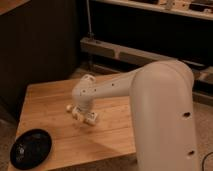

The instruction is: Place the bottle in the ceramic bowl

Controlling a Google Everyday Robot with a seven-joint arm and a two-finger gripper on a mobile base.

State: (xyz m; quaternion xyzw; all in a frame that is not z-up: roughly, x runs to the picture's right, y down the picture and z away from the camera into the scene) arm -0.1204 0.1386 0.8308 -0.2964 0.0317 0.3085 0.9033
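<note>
Black bowl point(31, 148) sits at a corner of the surface point(50, 102). Right of the bowl, well apart, the hand point(82, 115) hangs low, spread. Probably the grasp step: next it must pinch the bottle, which is not discernible here.

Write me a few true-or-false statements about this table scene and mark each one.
1. The ceramic bowl sits near a corner of the wooden table. True.
2. The gripper hangs right over the ceramic bowl. False: it is low over the middle of the table, well apart from the bowl.
3. The ceramic bowl is white. False: it is glossy black.
4. The robot's arm is white and reaches across the table. True.
</note>
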